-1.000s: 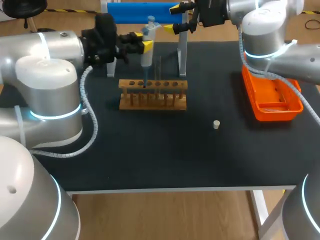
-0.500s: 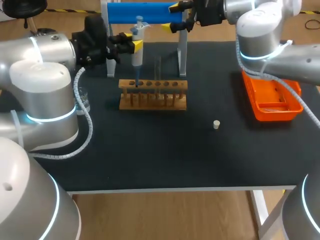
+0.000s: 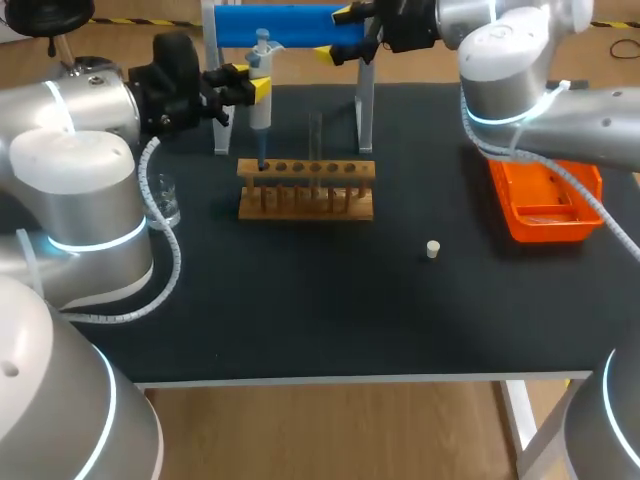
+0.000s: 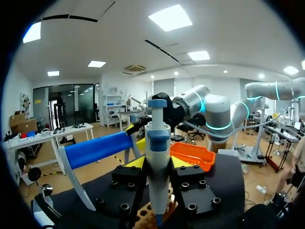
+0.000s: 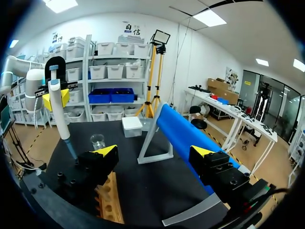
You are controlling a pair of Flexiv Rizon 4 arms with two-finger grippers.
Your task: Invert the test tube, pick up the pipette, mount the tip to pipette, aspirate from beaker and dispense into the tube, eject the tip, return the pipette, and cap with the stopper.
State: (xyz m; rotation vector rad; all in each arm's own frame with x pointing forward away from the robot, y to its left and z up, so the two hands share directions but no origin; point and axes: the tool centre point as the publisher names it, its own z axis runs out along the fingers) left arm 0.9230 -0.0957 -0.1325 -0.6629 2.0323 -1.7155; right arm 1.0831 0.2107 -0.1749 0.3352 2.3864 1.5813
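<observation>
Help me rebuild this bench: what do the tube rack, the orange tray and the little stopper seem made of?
The rack looks like wood: matt tan, drilled holes, dowel legs. The tray is likely moulded plastic: even bright orange, slight sheen. The stopper may be rubber or cork: pale, matt, too small to tell.

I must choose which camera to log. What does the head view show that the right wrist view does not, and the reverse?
Only the head view: the stopper on the table and the orange tray. Only the right wrist view: a white box near the beaker. Both: the pipette in the left gripper, the beaker, the wooden rack.
</observation>
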